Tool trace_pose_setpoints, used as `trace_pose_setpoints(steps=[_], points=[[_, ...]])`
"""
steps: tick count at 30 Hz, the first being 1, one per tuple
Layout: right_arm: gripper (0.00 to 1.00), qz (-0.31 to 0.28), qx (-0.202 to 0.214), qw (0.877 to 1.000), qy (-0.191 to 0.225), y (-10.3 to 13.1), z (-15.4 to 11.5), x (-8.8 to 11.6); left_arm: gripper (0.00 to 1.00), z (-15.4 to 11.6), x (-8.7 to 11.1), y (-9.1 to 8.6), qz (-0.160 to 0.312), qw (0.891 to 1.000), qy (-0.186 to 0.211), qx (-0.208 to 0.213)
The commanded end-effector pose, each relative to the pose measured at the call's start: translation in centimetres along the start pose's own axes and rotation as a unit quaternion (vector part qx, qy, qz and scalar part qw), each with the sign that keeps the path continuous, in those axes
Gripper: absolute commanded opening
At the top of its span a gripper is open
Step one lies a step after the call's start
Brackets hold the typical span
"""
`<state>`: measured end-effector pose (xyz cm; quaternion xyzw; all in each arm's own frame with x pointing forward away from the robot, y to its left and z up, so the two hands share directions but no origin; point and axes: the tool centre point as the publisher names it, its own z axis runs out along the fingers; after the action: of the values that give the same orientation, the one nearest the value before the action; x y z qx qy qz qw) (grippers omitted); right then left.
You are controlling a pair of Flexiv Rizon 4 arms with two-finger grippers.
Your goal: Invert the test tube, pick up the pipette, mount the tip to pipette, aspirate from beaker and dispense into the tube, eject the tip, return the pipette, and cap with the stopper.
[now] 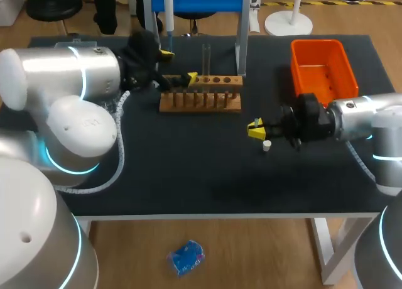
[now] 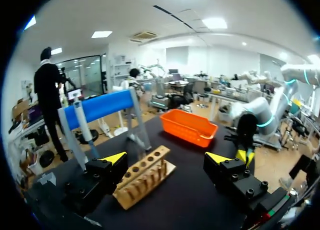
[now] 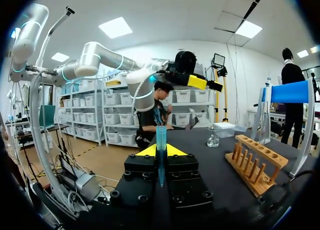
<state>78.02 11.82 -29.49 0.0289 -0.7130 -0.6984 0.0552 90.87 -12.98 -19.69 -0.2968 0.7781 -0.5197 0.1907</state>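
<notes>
While my right fingers (image 1: 256, 129) pinch the blue tip (image 3: 161, 135) and my left fingers (image 2: 166, 158) stand spread by the rack (image 2: 145, 177) (pipette (image 2: 82, 117) on its stand (image 2: 102, 106)), that tip could tilt in the pinch and mount crooked.

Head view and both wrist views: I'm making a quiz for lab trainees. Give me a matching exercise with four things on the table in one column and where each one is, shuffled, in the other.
Things
1. blue tip
2. white stopper
3. orange bin
4. wooden rack

Places
A. just ahead of the open left hand
B. lying on the table, close beside the right hand
C. clamped between the right hand's fingers
D. at the table's far right in the head view

Pairs: 1-C, 2-B, 3-D, 4-A
</notes>
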Motion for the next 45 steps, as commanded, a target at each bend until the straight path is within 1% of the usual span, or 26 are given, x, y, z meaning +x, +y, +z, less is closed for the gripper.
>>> trace_pose_setpoints(steps=[1,2,5,6,7,8,10,11,14,32,33,34,36,37,38,39,40,41,42,43,45], points=[[0.0,0.0,0.0,1.0,0.0,0.0,-0.1,0.0,1.0,2.1,-1.7,0.1,-0.021,0.998,-0.046,0.022],[0.0,0.0,0.0,1.0,0.0,0.0,-0.1,0.0,1.0,2.4,-2.4,-0.1,-0.029,0.998,-0.046,0.027],[0.0,0.0,0.0,1.0,0.0,0.0,-0.1,0.0,1.0,3.8,-4.3,-0.7,-0.043,0.997,-0.06,0.023],[0.0,0.0,0.0,1.0,0.0,0.0,-0.1,0.0,1.0,4.1,-4.7,-0.8,-0.047,0.997,-0.065,0.021],[0.0,0.0,0.0,1.0,0.0,0.0,-0.1,0.0,1.0,4.5,-5.3,-1.1,-0.047,0.996,-0.075,0.023],[0.0,0.0,0.0,1.0,0.0,0.0,-0.1,0.0,1.0,5.0,-6.1,-1.4,-0.058,0.995,-0.08,0.024],[0.0,0.0,0.0,1.0,0.0,0.0,-0.1,0.0,1.0,5.7,-7.2,-1.7,-0.062,0.993,-0.094,0.026],[0.0,0.0,0.0,1.0,0.0,0.0,-0.1,0.0,1.0,6.4,-7.9,-2.0,-0.062,0.993,-0.099,0.021],[0.0,0.0,0.0,1.0,0.0,0.0,-0.1,0.0,1.0,7.4,-9.4,-2.7,-0.076,0.99,-0.118,0.022],[0.0,0.0,0.0,1.0,0.0,0.0,-0.1,0.0,1.0,7.4,-9.4,-2.7,-0.076,0.99,-0.118,0.022],[0.0,0.0,0.0,1.0,0.0,0.0,-0.1,0.0,1.0,7.5,-9.4,-2.7,-0.075,0.989,-0.125,0.024],[0.0,0.0,0.0,1.0,0.0,0.0,-0.1,0.0,1.0,7.9,-9.8,-2.6,-0.06,0.985,-0.162,0.016],[0.0,0.0,0.0,1.0,0.0,0.0,-0.1,0.0,1.0,8.1,-10.6,-2.7,-0.072,0.983,-0.168,0.03],[0.0,0.0,0.0,1.0,0.0,0.0,-0.1,0.0,1.0,8.1,-11.3,-2.7,-0.067,0.98,-0.185,0.033],[0.0,0.0,0.0,1.0,0.0,0.0,-0.1,0.0,1.0,8.3,-11.7,-2.8,-0.067,0.979,-0.188,0.035],[0.0,0.0,0.0,1.0,0.0,0.0,-0.1,0.0,1.0,8.4,-12.2,-2.8,-0.068,0.976,-0.202,0.038],[0.0,0.0,0.0,1.0,0.0,0.0,-0.1,0.0,1.0,8.7,-12.5,-2.8,-0.063,0.977,-0.202,0.034],[0.0,0.0,0.0,1.0,0.0,0.0,-0.1,0.0,1.0,8.9,-12.9,-2.8,-0.069,0.977,-0.199,0.039],[0.0,0.0,0.0,1.0,0.0,0.0,-0.1,0.0,1.0,9.1,-13.3,-2.9,-0.067,0.974,-0.211,0.04],[0.0,0.0,0.0,1.0,0.0,0.0,-0.1,0.0,1.0,9.2,-13.6,-2.9,-0.066,0.975,-0.208,0.04],[0.0,0.0,0.0,1.0,0.0,0.0,-0.1,0.0,1.0,9.6,-14.3,-2.9,-0.071,0.973,-0.216,0.044]])
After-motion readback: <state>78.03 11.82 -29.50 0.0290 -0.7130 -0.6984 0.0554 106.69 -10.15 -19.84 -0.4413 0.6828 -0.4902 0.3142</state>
